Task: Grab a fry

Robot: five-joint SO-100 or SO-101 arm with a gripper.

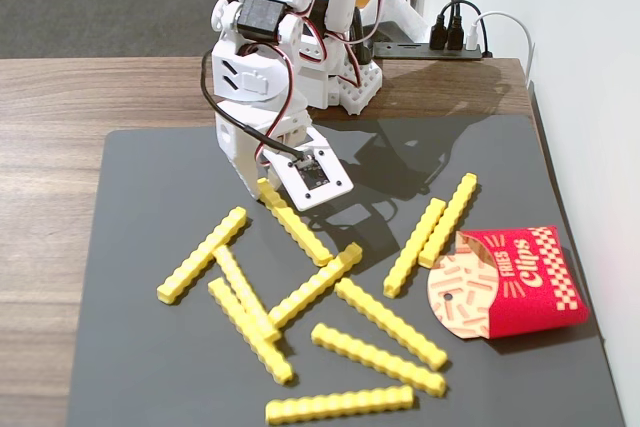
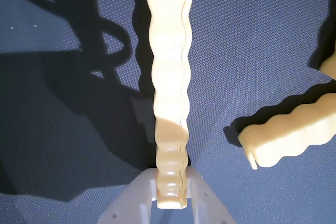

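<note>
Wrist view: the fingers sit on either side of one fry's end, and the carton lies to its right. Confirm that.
Wrong on one count: to the right of the gripped fry lies another fry, not the carton. The wrist view shows this. The fingers do sit on either side of the fry's end.

Yellow fry (image 2: 169, 77), red-and-white checkered carton (image 1: 530, 282)

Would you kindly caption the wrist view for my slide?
Wrist view: white jaws closed around the near end of a yellow fry lying on the dark mat.
</note>
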